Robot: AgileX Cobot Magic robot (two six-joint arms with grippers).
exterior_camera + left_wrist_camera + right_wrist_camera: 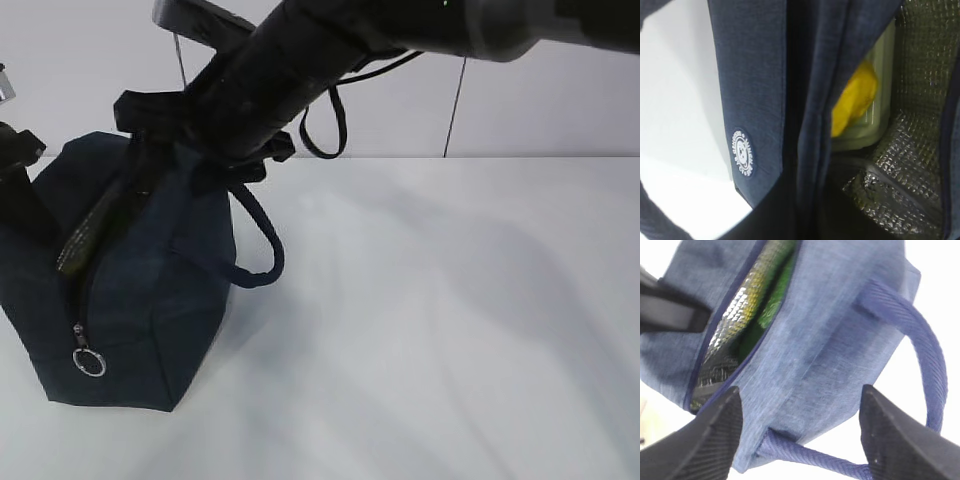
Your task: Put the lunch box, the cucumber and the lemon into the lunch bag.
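Slanted exterior; both wrists close over lunch bag [130, 290]

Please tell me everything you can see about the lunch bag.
The lunch bag is a boxy dark navy fabric bag standing at the table's left. It has loop handles, a round white emblem, a zipper with a metal ring pull and quilted silver foil lining. Its top is open. Inside show the lemon, a pale green lid and something green. The right arm hangs over it.

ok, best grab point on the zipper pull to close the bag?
Pinch the metal ring hanging at the low end of the lunch bag's open zipper. It dangles free of the fabric on the camera-facing end, so come in from that side, fingers across the ring.
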